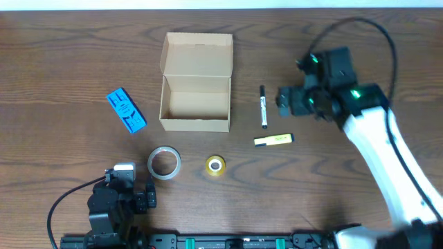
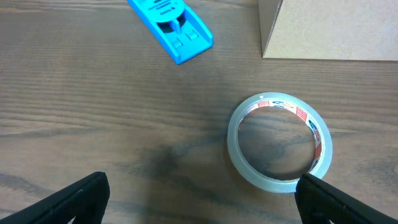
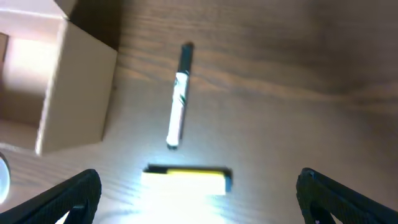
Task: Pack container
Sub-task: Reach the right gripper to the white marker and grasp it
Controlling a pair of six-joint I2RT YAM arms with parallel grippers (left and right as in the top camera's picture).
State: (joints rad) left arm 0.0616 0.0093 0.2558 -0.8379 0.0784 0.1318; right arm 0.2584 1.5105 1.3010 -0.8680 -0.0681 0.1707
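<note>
1. Now the container (image 1: 195, 125) sits on the brown table (image 1: 62, 55), a bit left of the middle and toward the far side; its flap lid (image 1: 197, 54) is open and leans back, away from the arms.
2. Down by the near edge is the left gripper (image 1: 147, 198); its two fingers are wide apart and hold nothing; the clear tape roll (image 1: 151, 164) lies flat just ahead of it, not touching.
3. Over on the right, the right gripper (image 1: 282, 101) hangs above the table, just beside the black and white marker (image 1: 263, 106); its fingers are wide apart too, with nothing between them.
4. That marker lies to the right of the container, near it but apart; the yellow highlighter (image 1: 273, 140) lies sideways just past the marker's near end, with a small gap between them.
5. A small yellow tape roll (image 1: 215, 165) sits right of the clear one; both are in front of the container.
6. Left of the container lies the blue packet (image 1: 126, 111), tilted, and apart from it.
</note>
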